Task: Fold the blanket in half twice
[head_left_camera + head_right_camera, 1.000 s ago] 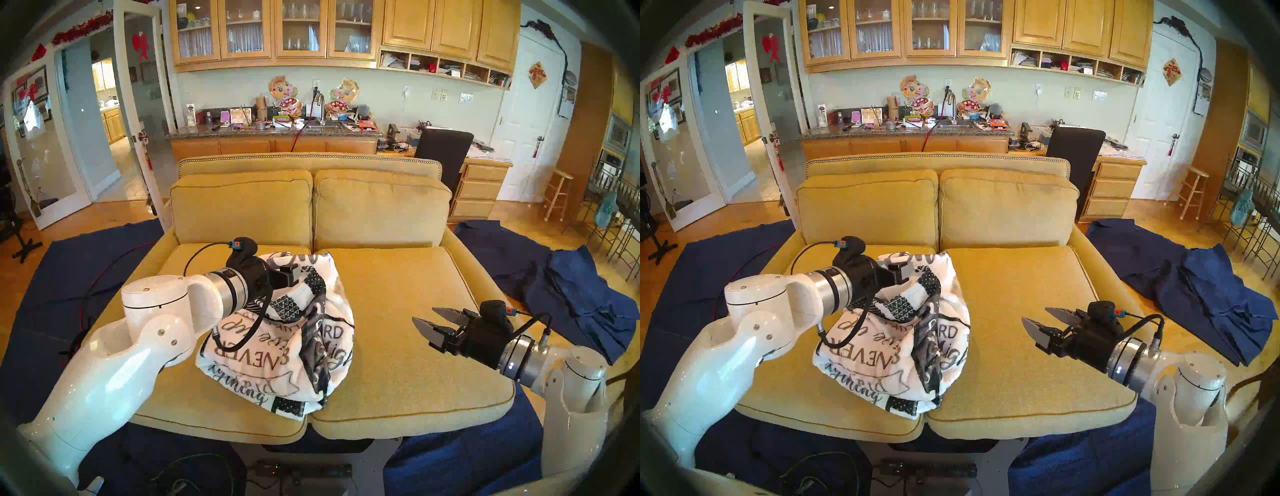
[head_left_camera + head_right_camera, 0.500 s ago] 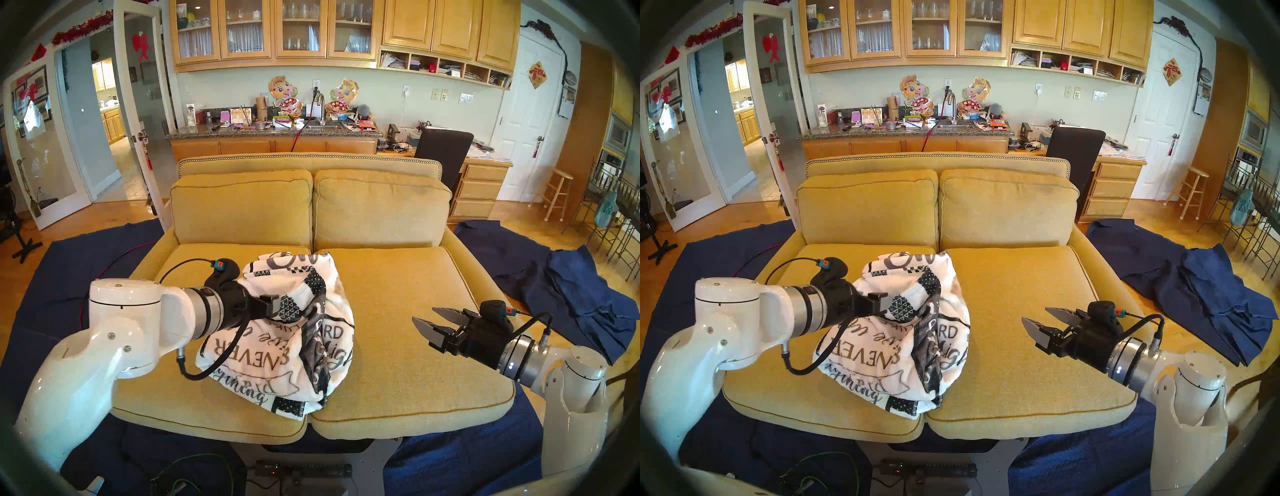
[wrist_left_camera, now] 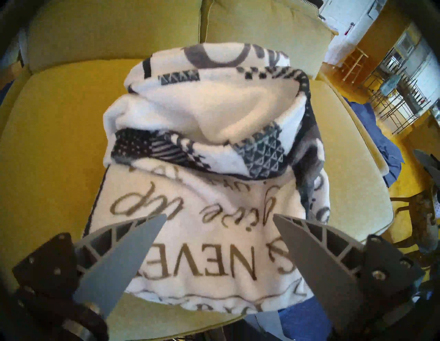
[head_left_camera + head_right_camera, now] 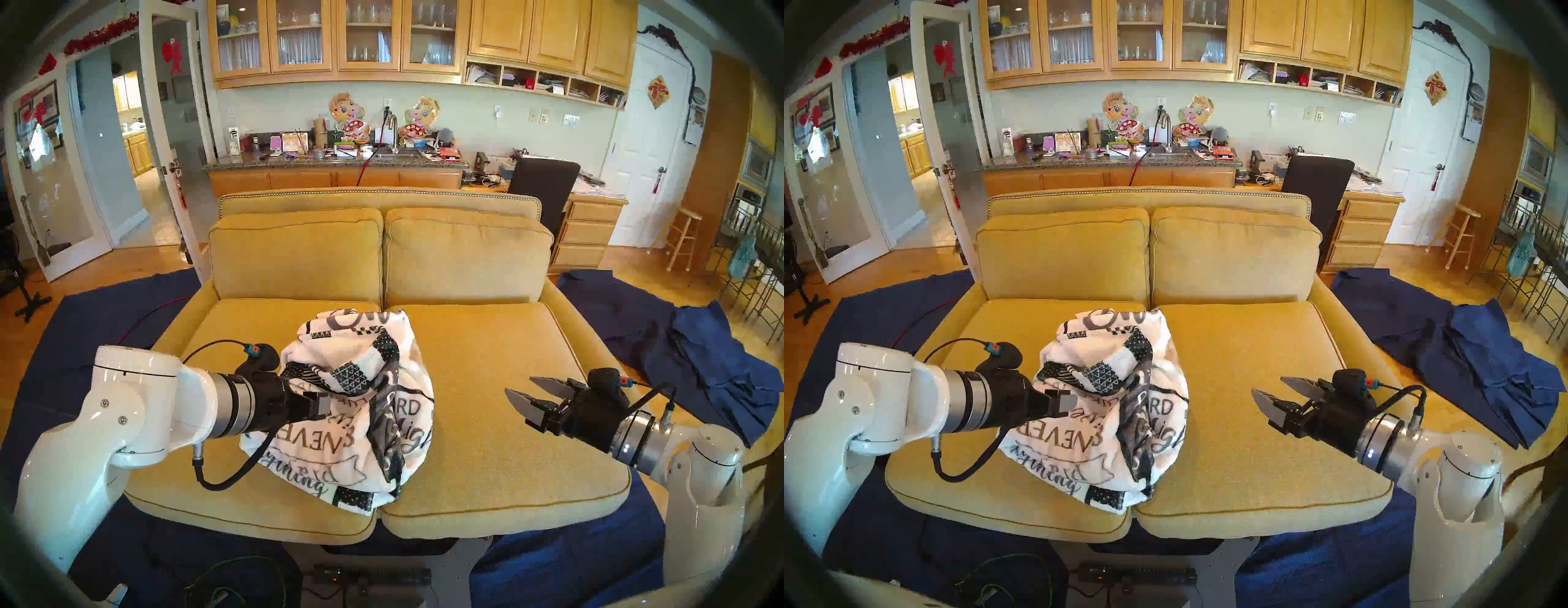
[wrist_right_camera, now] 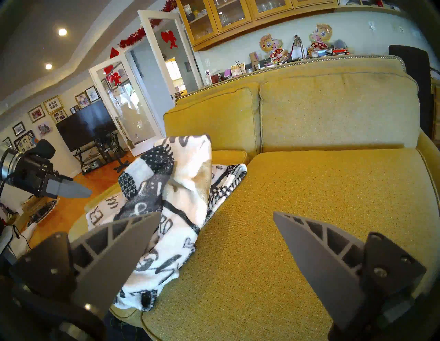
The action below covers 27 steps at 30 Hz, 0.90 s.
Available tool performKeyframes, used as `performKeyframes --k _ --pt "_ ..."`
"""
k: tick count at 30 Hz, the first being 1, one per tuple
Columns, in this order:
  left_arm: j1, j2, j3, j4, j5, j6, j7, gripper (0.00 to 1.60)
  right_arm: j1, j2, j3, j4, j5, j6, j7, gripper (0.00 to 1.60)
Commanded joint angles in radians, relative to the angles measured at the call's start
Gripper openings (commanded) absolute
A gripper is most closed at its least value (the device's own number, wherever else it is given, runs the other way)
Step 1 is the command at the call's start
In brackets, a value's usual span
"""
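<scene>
Head pair overlooks the sofa (image 4: 488, 382); wrist views close, sharing the blanket (image 3: 214, 190)

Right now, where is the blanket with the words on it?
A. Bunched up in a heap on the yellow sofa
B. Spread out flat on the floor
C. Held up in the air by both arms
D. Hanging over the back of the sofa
A: the blanket sits crumpled in a heap on the seat of the sofa, and neither open tool is holding it.

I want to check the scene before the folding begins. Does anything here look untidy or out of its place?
Yes. The blanket lies bunched in a crumpled heap on the sofa, across the gap between the seat cushions, not spread flat. Navy cloths lie rumpled on the floor to the right.
</scene>
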Motion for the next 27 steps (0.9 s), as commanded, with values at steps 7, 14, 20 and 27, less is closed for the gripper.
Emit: performKeyframes --k 7,14,20,27 --pt "-0.161 -0.084 0.169 0.089 0.055 -0.019 -0.002 1.60 0.014 -0.003 0.004 -0.024 0.009 -0.003 0.002 1.60" --pt "-0.238 -0.155 0.213 0.135 0.124 -0.036 -0.016 1.60 0.014 -0.001 0.004 -0.022 0.008 -0.003 0.003 1.60" --pt "-0.284 -0.211 0.233 0.161 0.175 -0.036 -0.037 1.60 0.014 -0.001 0.004 -0.022 0.008 -0.004 0.003 1.60" --pt "-0.346 -0.263 0.289 0.231 0.268 -0.035 -0.081 1.60 0.014 -0.002 0.004 -0.022 0.008 -0.003 0.003 1.60"
